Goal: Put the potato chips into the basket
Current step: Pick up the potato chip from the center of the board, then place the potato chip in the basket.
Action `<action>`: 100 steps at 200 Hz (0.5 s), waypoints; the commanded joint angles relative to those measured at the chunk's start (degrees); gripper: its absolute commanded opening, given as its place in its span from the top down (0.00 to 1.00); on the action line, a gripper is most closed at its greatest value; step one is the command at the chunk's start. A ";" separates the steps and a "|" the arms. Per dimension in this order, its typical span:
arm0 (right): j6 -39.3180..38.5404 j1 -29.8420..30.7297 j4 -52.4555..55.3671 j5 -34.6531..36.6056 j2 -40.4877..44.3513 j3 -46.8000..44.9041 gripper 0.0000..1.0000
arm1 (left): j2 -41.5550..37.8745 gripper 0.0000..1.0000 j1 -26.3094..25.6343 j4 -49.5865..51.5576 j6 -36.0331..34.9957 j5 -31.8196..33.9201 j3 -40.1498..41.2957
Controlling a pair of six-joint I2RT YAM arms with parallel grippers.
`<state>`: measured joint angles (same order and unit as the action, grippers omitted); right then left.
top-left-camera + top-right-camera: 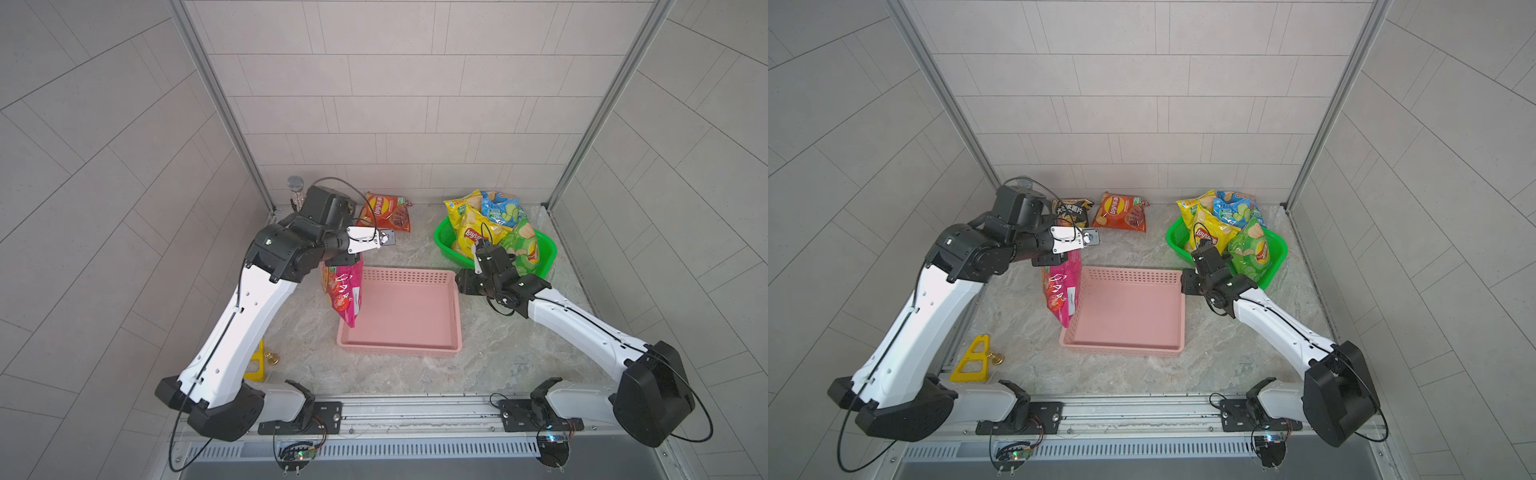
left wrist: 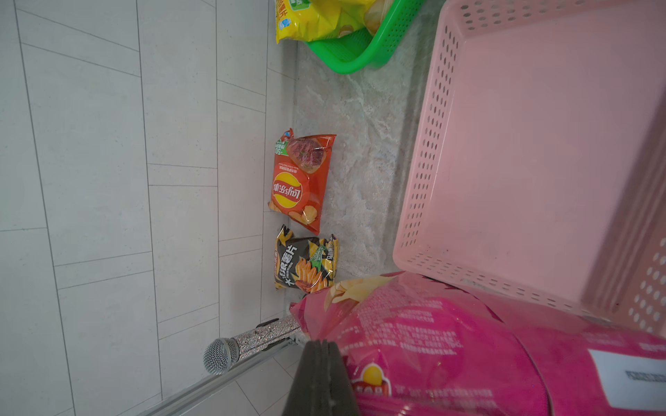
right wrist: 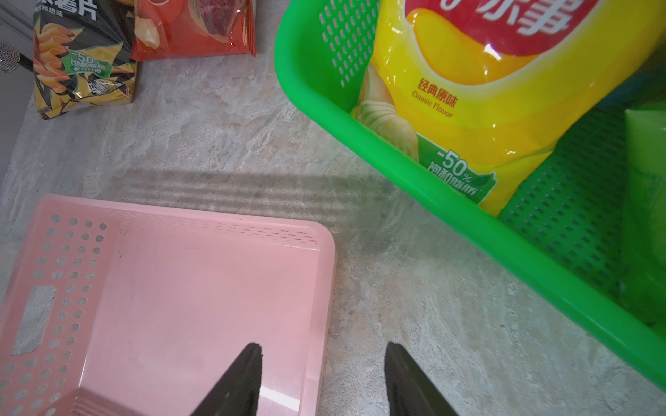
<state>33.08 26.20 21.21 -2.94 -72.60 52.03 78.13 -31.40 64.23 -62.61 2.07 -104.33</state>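
Lowering the magenta Lay's bag (image 1: 347,293) into the pink basket (image 1: 401,348) is judged to be the step in hand. The bag is pinched at its top edge by the left gripper (image 2: 320,347), whose jaws are pressed together on the film. It hangs upright across the basket's left rim; whether its lower end lies inside the wall cannot be told.

For a clean drop, the bag should be carried further toward the basket's middle and brought low before the jaws are parted. Otherwise the puffy, slippery pack could tip outward over the low wall.

The right gripper (image 3: 322,347) is held half spread and empty, above the pink basket's corner nearest the green basket (image 1: 442,239).

The pink basket's floor is seen bare. The green basket is heaped with a yellow Lay's bag (image 1: 471,232), a blue bag (image 1: 500,210) and a green bag (image 1: 523,245), which rise above its rim. An orange-red bag (image 1: 386,212) and a black bag (image 1: 1069,212) lie flat on the table (image 1: 415,374) by the back wall, apart from both baskets. A glittery microphone (image 2: 220,356) is seen near them and should be left untouched.
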 commanded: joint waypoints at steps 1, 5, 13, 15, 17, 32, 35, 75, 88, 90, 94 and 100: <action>0.26 -0.09 0.68 1.03 1.92 -1.23 0.41 | 1.94 1.00 -2.96 1.05 4.93 3.69 -1.49; 0.23 -0.09 0.67 1.04 2.00 -1.38 0.41 | 2.25 1.00 -3.40 1.07 5.52 3.84 -1.49; 0.23 -0.09 0.68 1.06 2.03 -1.48 0.41 | 2.77 1.00 -4.41 1.08 6.51 3.94 -1.40; 0.23 -0.09 0.68 1.04 2.02 -1.49 0.41 | 2.85 1.00 -4.67 1.08 6.75 3.98 -1.40; 0.25 -0.11 0.67 1.04 2.02 -1.58 0.41 | 2.96 1.00 -4.87 1.08 6.96 3.97 -1.40; 0.16 -0.09 0.92 0.96 2.11 -1.75 0.41 | 3.56 1.00 -6.65 1.08 8.38 4.00 -1.40; 0.14 -0.09 0.98 0.98 2.16 -1.76 0.41 | 3.75 1.00 -6.92 1.12 8.57 4.04 -1.40; -0.12 -0.20 1.45 1.18 2.39 -2.16 0.41 | 6.06 1.00 -11.30 1.49 10.46 7.07 -5.22; -0.05 -0.18 1.46 1.14 2.29 -2.21 0.41 | 6.36 1.00 -12.31 1.88 9.91 7.40 -7.02; -0.04 -0.20 1.46 1.19 2.29 -2.26 0.41 | 6.36 1.00 -12.40 1.94 9.82 7.29 -7.31; -0.03 -0.18 1.46 1.12 2.29 -2.23 0.41 | 6.42 1.00 -12.66 2.15 9.48 6.86 -7.72; 0.03 -0.18 1.46 1.17 2.13 -2.21 0.41 | 6.24 1.00 -12.95 2.39 8.90 6.14 -8.10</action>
<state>33.06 26.20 21.30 -2.68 -71.44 50.22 84.95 -43.03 65.67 -53.80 7.62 -108.62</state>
